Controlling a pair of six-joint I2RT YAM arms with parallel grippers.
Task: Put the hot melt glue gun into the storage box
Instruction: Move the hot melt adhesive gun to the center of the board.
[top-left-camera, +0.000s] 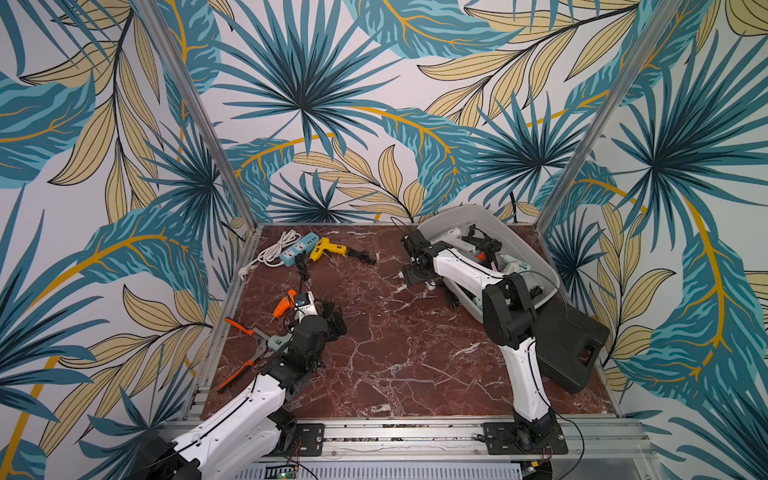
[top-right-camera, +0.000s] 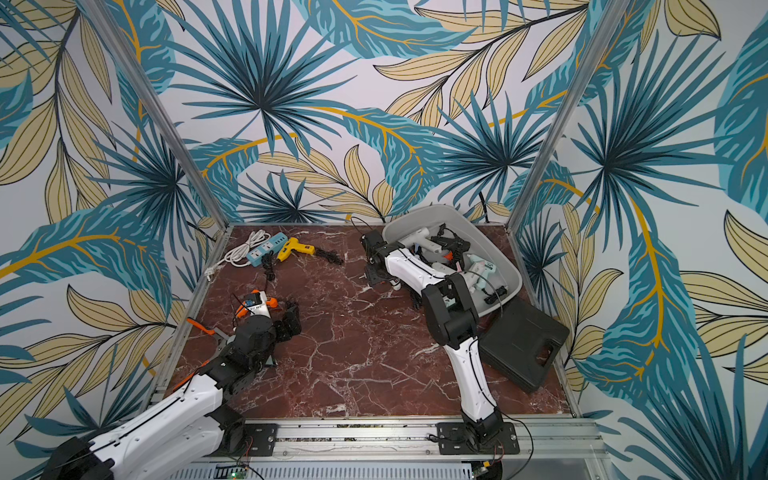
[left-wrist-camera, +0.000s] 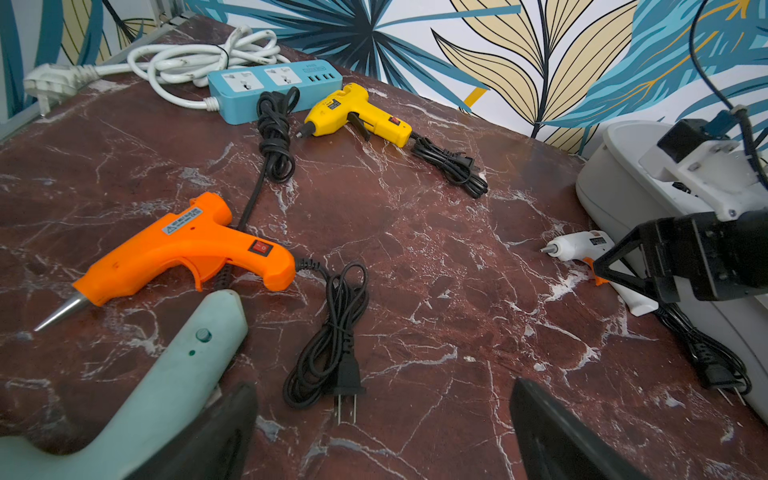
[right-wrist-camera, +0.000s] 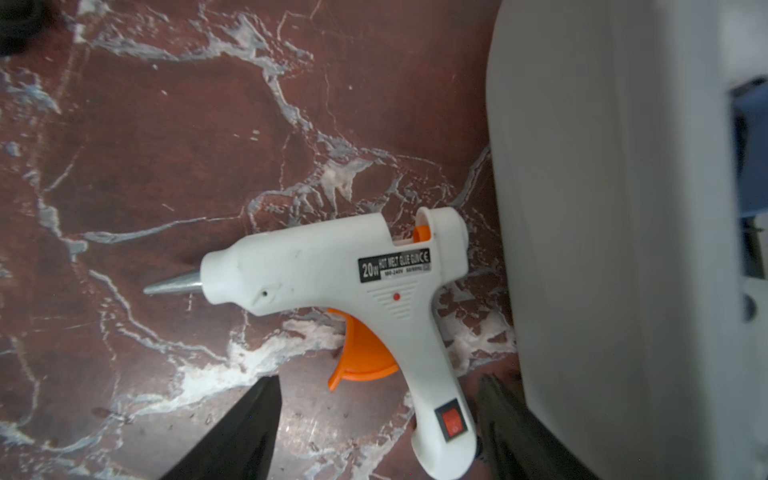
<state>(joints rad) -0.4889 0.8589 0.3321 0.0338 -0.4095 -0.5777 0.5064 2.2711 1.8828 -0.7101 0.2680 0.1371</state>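
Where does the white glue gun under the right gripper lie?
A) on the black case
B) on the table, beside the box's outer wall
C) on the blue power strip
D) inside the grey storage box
B: the right wrist view shows the white glue gun flat on the table, outside the storage box, next to its wall.

The white glue gun (right-wrist-camera: 332, 270), at right, bore a black label (right-wrist-camera: 394, 266) reading "20W HOT MELT GLUE GUN" with a CE mark. On the orange glue gun (left-wrist-camera: 187, 249), the grey label (left-wrist-camera: 185, 222) was illegible.
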